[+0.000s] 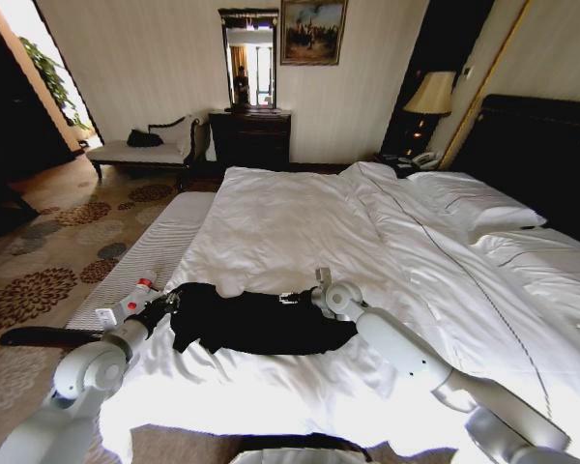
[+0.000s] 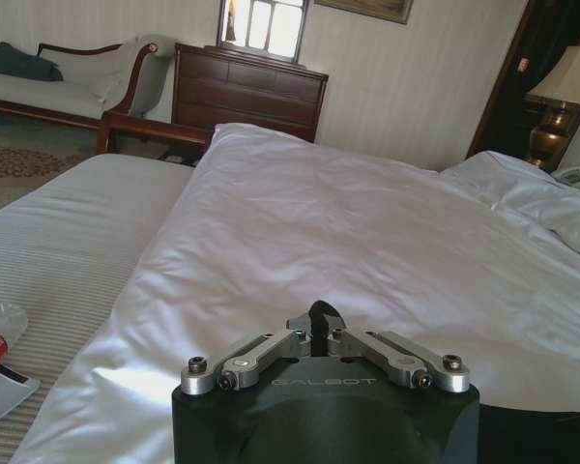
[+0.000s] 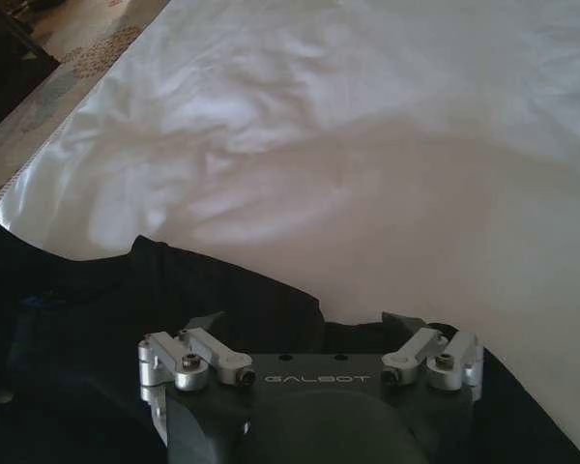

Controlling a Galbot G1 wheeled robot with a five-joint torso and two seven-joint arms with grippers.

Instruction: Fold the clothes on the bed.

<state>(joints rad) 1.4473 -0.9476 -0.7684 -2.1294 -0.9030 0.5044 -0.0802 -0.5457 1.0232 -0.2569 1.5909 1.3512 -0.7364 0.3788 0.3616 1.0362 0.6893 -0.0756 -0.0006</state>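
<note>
Left claw point(image 2: 319, 324) pinched on T-shirt point(image 1: 256, 321) left end. Right claw point(image 3: 309, 338) spread over right end. Fabric soft, light; grip edges. Bed point(image 1: 300, 232) beneath.

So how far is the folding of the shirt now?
Early stage. The shirt lies spread out on the bed, with no neat fold visible. In hand: the left gripper is shut on its left edge, and the right gripper is open at its right edge. The folding itself is left.
</note>
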